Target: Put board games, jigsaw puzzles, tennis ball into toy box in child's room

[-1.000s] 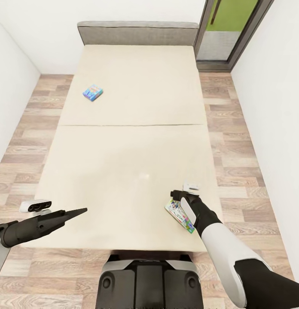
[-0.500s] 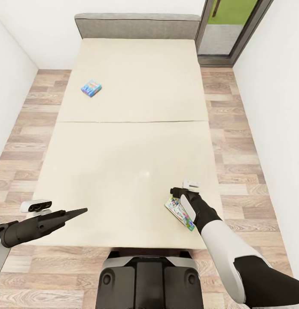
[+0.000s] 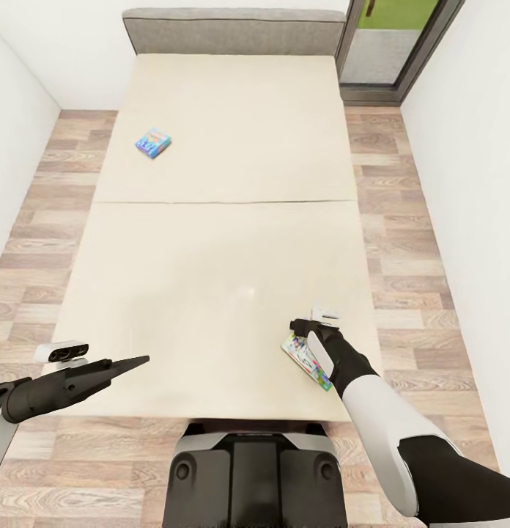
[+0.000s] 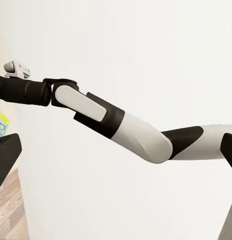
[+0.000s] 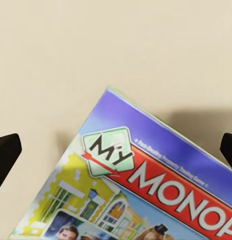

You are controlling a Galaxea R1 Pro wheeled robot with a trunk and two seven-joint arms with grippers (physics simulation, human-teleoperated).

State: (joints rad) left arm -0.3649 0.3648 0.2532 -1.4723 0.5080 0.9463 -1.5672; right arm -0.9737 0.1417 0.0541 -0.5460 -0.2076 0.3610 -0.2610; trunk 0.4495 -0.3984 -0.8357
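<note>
On the beige bed, a small blue board game lies on the far section, left of centre. A white-green Monopoly board game lies flat near the bed's front right corner. My right gripper hangs open just above its far end. In the right wrist view the printed lid sits between the two dark fingertips, which stand wide apart and clear of it. My left gripper is held open over the bed's front left edge with nothing in it. The table, toy box, jigsaw puzzles and tennis ball are out of view.
A grey headboard closes the bed's far end, with a dark-framed window at the back right. White walls stand close on both sides, leaving narrow strips of wood floor. My base is against the bed's foot.
The whole view has shifted a little, so the camera has moved toward the bed. Both arms hold much the same pose; the Monopoly box has not moved.
</note>
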